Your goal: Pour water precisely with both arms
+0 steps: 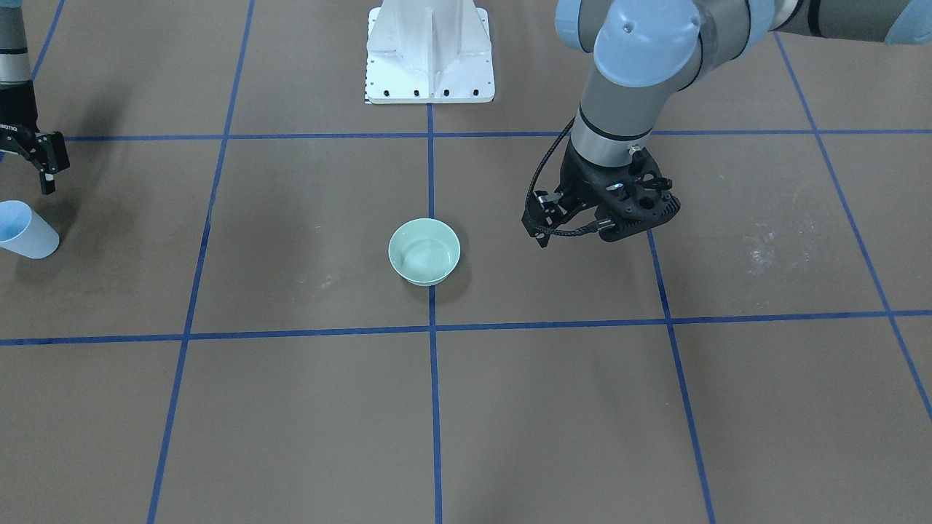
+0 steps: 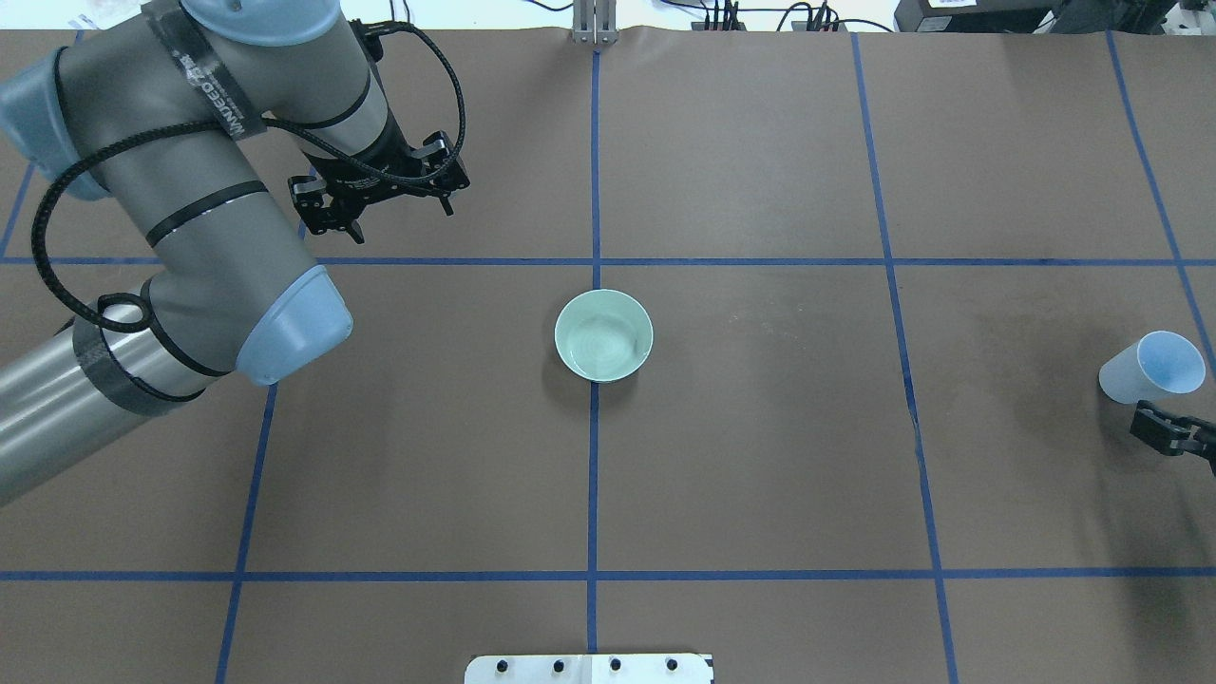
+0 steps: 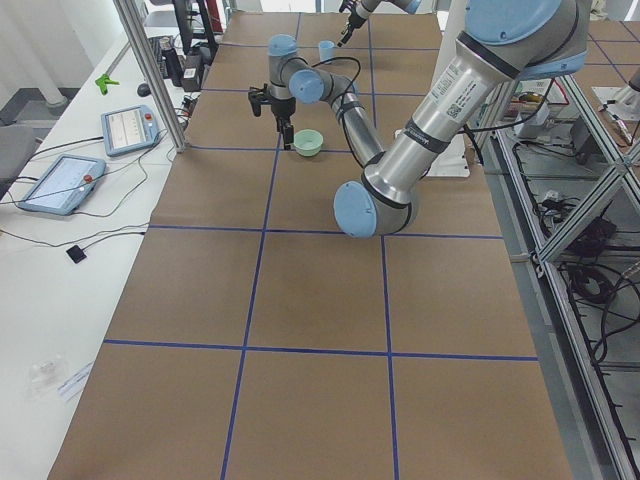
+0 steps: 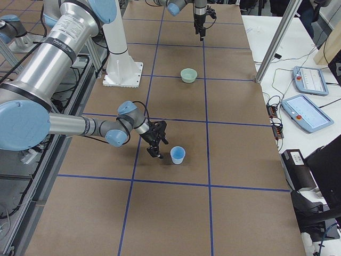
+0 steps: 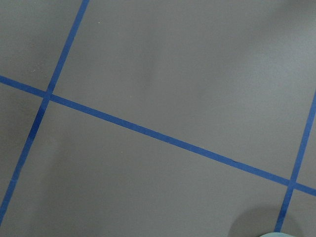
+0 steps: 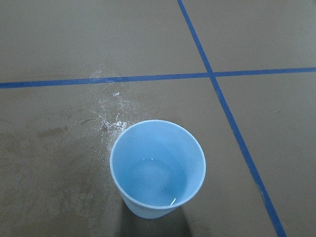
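Water (image 6: 153, 178) lay as a faint sheen inside the blue cup (image 6: 157, 170), upright on the counter (image 2: 760, 456) just beside the right hand (image 4: 159, 143), which was spread and empty. The left hand (image 1: 617, 218) hung near the green bowl (image 2: 603, 335); it was open and empty.

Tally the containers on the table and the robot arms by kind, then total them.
Bowl: 1
Cup: 1
Robot arms: 2, the left arm and the right arm
Total: 4
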`<state>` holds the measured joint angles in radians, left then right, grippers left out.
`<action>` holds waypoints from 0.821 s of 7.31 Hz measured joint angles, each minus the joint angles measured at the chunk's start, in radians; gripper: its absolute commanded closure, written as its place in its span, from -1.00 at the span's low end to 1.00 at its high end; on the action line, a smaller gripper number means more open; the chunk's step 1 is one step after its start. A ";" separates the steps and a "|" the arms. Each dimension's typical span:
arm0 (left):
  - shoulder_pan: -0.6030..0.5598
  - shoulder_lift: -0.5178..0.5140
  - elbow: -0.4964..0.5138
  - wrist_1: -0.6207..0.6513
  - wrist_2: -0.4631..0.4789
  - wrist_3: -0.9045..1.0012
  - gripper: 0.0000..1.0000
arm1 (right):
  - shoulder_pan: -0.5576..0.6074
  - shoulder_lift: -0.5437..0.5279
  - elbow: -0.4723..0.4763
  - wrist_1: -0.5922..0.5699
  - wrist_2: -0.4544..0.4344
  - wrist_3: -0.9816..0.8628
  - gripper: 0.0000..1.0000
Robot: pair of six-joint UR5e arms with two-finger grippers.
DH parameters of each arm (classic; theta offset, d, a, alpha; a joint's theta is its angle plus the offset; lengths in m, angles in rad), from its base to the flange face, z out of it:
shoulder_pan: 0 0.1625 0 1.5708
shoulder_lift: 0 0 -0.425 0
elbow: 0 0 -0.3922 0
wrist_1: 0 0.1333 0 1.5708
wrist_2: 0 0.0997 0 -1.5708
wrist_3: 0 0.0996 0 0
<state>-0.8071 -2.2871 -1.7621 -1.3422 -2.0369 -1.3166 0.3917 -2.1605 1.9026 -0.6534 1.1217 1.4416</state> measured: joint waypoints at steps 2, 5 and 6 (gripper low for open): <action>0.003 0.011 0.001 -0.001 0.000 0.001 -1.00 | -0.022 0.034 -0.049 0.000 -0.089 0.015 -0.98; 0.005 0.015 0.007 -0.003 0.000 0.003 -1.00 | -0.050 0.051 -0.063 -0.001 -0.170 0.046 -0.98; 0.005 0.018 0.009 -0.004 0.000 0.003 -1.00 | -0.062 0.054 -0.070 -0.001 -0.199 0.048 -0.98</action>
<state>-0.8024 -2.2695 -1.7527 -1.3467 -2.0371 -1.3133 0.3298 -2.1061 1.8323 -0.6547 0.9232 1.4899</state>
